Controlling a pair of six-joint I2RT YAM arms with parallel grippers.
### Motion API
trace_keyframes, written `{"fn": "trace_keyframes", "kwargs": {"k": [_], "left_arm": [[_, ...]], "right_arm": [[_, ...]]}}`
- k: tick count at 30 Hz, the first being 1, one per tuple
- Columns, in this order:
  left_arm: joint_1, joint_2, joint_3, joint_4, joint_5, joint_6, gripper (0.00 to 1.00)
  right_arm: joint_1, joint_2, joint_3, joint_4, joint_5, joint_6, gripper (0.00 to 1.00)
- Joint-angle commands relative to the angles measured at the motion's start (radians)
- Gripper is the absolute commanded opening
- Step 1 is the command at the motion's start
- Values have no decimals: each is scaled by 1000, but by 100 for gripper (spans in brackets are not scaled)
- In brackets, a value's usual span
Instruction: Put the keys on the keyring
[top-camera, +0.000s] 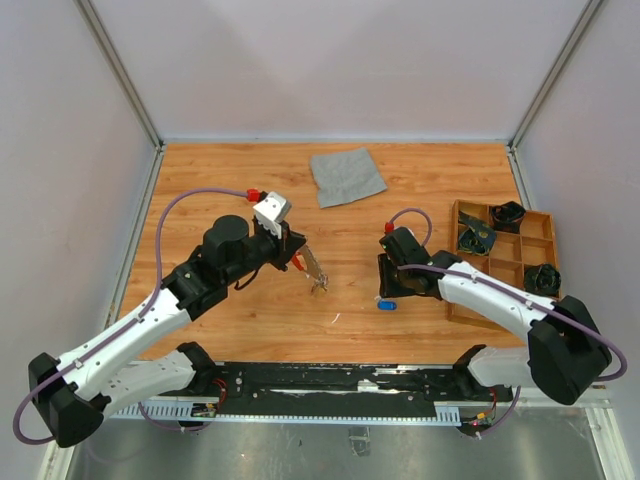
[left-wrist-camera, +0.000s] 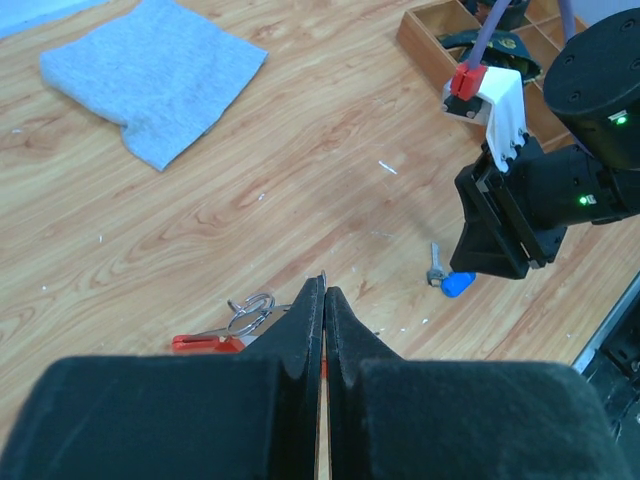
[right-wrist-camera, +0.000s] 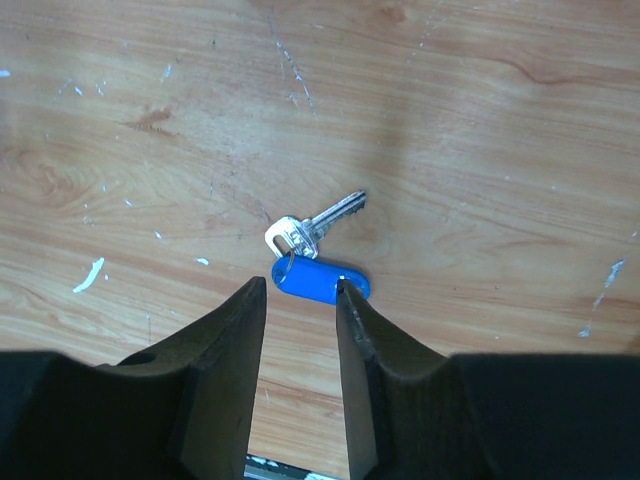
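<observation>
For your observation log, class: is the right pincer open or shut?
Open. The right pincer shows a clear gap between its fingers, with the blue-tagged key at their tips.

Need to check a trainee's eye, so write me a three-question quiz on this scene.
1. True or false: the blue-headed key lies inside the wooden tray.
2. Which is shut, the left hand or the right hand?
3. What lies near the far edge of the table? A. grey cloth B. a cup C. scissors

Key: 1 false, it lies on the table. 2 the left hand. 3 A.
</observation>
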Motion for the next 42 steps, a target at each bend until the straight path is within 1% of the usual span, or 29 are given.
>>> {"fn": "trace_keyframes", "kwargs": {"k": [1, 11, 18, 21, 35, 42], "left_arm": [[8, -7, 0, 55, -5, -10, 1], [8, -19, -14, 62, 3, 1, 1], [8, -29, -24, 74, -2, -5, 0], [8, -32, -24, 75, 0, -7, 1], [8, -33, -26, 75, 2, -10, 0], [8, -34, -29, 75, 9, -7, 1]], "right_arm": [[22, 41, -7, 19, 29, 120, 34], [29, 115, 13, 12, 22, 143, 34], [29, 156, 29, 26, -4, 137, 26], [29, 166, 32, 27, -8, 140, 25], [29, 167, 30, 39, -18, 132, 13], [28, 158, 25, 67, -54, 101, 1]]}}
